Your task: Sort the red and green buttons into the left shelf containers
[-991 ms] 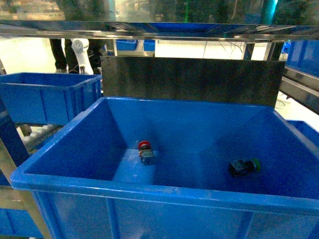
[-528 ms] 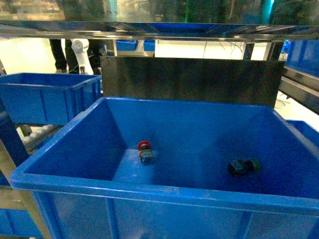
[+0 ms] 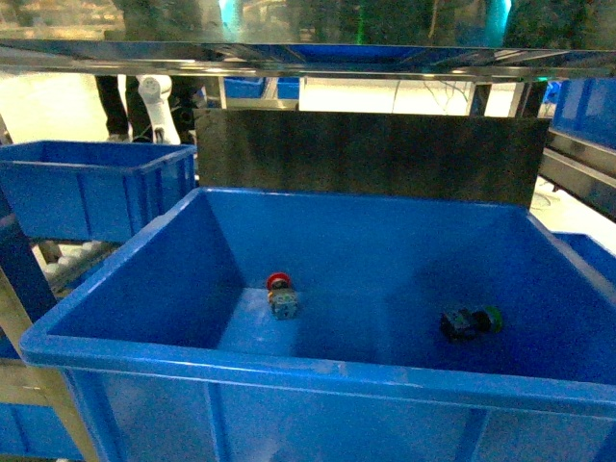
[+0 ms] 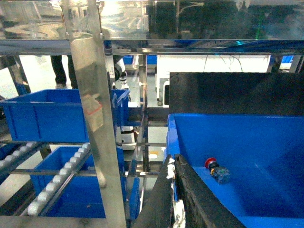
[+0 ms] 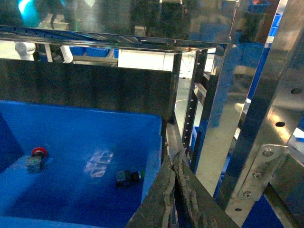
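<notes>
A red button [image 3: 279,284] on a grey block lies on the floor of the big blue bin [image 3: 318,371], near its left wall; it also shows as the red button [image 4: 211,164] in the left wrist view and the red button [image 5: 38,153] in the right wrist view. A green button [image 3: 492,319] on a black body lies toward the bin's right; the right wrist view shows this green button [image 5: 140,176] too. My left gripper [image 4: 174,160] is shut and empty, outside the bin's left wall. My right gripper [image 5: 174,156] is shut and empty, beyond the bin's right wall. Neither gripper shows in the head view.
A blue container [image 3: 87,183] sits on the left shelf, with roller rails [image 4: 57,183] and another blue bin [image 4: 76,190] below it. A metal upright [image 4: 97,114] stands left of my left gripper. Steel shelf posts [image 5: 266,118] stand right of my right gripper. A dark panel [image 3: 371,154] backs the bin.
</notes>
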`<state>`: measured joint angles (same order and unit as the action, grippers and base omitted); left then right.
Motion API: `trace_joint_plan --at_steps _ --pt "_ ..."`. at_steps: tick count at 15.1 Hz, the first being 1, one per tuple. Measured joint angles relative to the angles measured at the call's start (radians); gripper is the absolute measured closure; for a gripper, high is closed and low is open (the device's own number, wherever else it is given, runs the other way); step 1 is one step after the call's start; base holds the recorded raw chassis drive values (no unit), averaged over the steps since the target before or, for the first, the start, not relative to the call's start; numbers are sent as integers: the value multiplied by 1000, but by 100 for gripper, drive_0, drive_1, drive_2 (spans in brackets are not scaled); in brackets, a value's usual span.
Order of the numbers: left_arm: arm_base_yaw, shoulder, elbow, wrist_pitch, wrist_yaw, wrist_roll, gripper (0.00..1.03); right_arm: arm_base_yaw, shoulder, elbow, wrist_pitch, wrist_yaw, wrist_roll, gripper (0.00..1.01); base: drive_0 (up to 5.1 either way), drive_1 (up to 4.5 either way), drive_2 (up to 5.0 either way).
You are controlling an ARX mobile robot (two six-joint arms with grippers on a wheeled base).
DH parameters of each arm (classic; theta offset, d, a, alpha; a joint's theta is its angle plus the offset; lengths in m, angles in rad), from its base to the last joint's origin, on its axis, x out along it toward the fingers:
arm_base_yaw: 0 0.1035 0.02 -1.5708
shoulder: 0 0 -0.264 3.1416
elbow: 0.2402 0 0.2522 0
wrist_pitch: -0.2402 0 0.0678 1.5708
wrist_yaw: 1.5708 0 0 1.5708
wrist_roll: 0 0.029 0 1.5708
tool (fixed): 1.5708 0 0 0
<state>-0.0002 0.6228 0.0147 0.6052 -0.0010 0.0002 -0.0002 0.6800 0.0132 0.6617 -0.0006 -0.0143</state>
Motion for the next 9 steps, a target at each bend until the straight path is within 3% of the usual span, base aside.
trace_joint_plan --at_steps 4,9 --pt "0 -201 0 -187 0 0 101 0 -209 -1 -193 0 0 99 0 0 0" --pt "0 -331 0 -311 0 0 101 0 -357 -1 -338 0 0 99 0 0 0"
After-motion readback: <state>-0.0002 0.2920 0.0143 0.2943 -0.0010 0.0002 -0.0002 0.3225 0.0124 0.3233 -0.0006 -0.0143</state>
